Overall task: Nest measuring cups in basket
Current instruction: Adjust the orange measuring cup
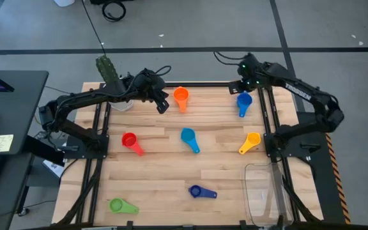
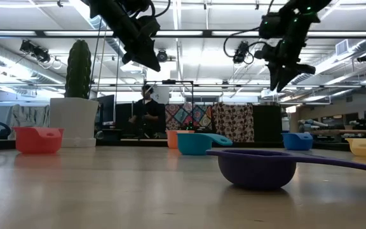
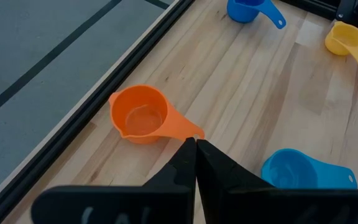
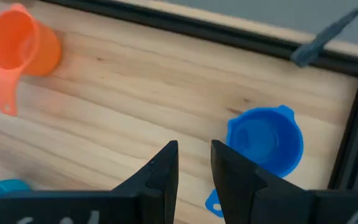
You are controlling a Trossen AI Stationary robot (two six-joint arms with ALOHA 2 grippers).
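Note:
Several measuring cups lie apart on the wooden table, each resting on its base: orange (image 1: pixel 181 96), blue (image 1: pixel 243 102), light blue (image 1: pixel 188 138), red (image 1: pixel 130 141), yellow (image 1: pixel 250 142), dark blue (image 1: pixel 199 191) and green (image 1: pixel 118 205). The clear basket (image 1: pixel 266 193) stands at the near right corner. My left gripper (image 1: pixel 163 106) (image 3: pixel 195 144) is shut and hangs in the air beside the orange cup (image 3: pixel 140 115), near its handle. My right gripper (image 1: pixel 243 86) (image 4: pixel 194 154) is slightly open and raised over the far right of the table, just beyond the blue cup (image 4: pixel 265 140). The low view shows both grippers well above the tabletop.
A white pot with a green cactus (image 1: pixel 110 80) stands at the far left corner, beside my left arm. Black frame rails (image 1: pixel 268 121) run along the table's left and right sides. Bare wood lies between the cups in the middle and near left of the table.

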